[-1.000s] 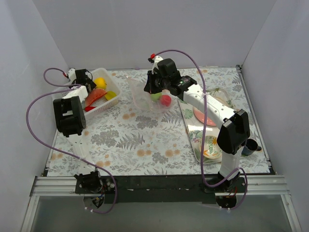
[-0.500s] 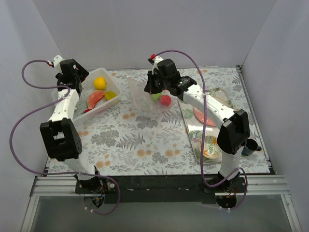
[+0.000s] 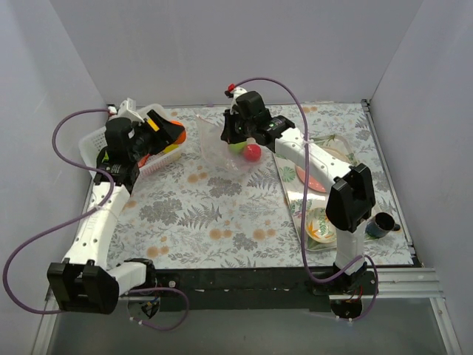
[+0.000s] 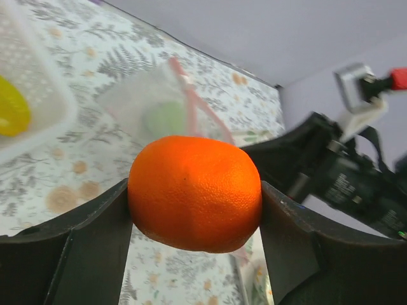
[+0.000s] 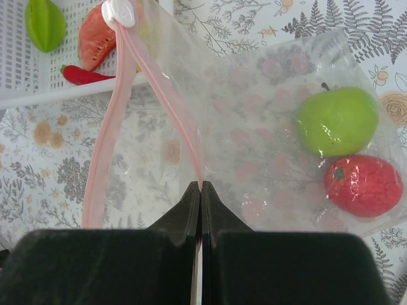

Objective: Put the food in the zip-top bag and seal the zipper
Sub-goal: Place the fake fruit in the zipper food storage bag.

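Note:
My left gripper point(image 3: 164, 130) is shut on the orange point(image 3: 175, 132) and holds it in the air over the right end of the white basket point(image 3: 94, 139). In the left wrist view the orange point(image 4: 194, 194) sits between the two fingers point(image 4: 95, 241). The clear zip-top bag point(image 3: 219, 153) lies at the back middle with a green apple point(image 5: 336, 121) and a red apple point(image 5: 364, 185) inside. My right gripper point(image 5: 201, 187) is shut on the bag's pink zipper strip point(image 5: 105, 146) and holds the mouth open. A watermelon slice point(image 5: 98, 43) lies in the basket.
The basket point(image 5: 38, 70) also holds a green fruit point(image 5: 46, 25), a red chili point(image 5: 86, 76) and a yellow piece point(image 4: 11, 108). A tray point(image 3: 295, 214) with patterned plates stands at the right, with a dark cup point(image 3: 380, 224) beside it. Walls close in on three sides.
My left arm has come out of the basket holding the orange and swung right toward the bag. The right gripper and the bag have barely moved.

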Available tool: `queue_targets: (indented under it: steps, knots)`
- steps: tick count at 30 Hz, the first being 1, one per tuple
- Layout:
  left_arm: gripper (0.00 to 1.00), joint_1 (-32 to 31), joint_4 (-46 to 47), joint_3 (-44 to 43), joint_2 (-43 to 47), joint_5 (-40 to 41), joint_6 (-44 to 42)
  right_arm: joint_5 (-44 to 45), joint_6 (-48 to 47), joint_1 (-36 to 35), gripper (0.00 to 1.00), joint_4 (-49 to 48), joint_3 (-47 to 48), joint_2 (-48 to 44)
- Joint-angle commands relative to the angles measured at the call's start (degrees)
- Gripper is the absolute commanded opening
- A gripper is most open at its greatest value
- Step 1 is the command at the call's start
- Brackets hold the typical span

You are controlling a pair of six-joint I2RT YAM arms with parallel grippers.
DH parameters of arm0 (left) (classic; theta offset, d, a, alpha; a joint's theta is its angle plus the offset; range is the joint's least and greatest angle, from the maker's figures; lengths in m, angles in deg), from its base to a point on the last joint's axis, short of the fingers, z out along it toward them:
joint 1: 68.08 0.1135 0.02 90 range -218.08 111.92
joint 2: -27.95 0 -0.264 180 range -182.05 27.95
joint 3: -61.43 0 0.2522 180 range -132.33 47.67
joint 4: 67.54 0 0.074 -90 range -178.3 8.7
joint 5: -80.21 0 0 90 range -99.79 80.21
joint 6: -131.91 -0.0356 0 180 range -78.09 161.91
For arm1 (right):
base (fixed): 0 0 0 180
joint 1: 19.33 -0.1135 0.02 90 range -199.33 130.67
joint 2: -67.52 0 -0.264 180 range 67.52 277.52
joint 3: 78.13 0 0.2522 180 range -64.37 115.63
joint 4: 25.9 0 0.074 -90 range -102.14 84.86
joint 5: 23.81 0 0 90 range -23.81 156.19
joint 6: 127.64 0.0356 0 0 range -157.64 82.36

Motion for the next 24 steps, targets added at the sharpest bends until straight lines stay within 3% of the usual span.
queue_targets:
  steps: [1, 10, 14, 18, 24]
  knots:
    - [0.28, -5.1, -0.1, -0.4, 2.2, -6.6, 3.4, 2.3, 0.9, -1.2, 0.01, 0.0, 2.9, 0.1]
    - [0.30, -16.2, 2.8, -0.6, -3.2, -2.8, 5.0, 4.5, 1.5, -2.6, 0.01, 2.0, 5.4, 1.0]
    - [0.30, -17.2, 2.2, -0.5, -4.8, 4.1, 5.1, 4.5, 2.0, -2.7, 0.01, 2.8, 6.1, 0.4]
    - [0.33, -17.3, 2.4, -0.2, -7.2, 4.5, 4.7, 4.5, 2.0, -2.8, 0.01, 3.8, 7.8, -0.8]
    - [0.48, -17.8, -0.8, -3.0, -9.7, 6.6, 4.5, 4.0, 2.1, -3.0, 0.01, 5.6, 10.6, -1.5]
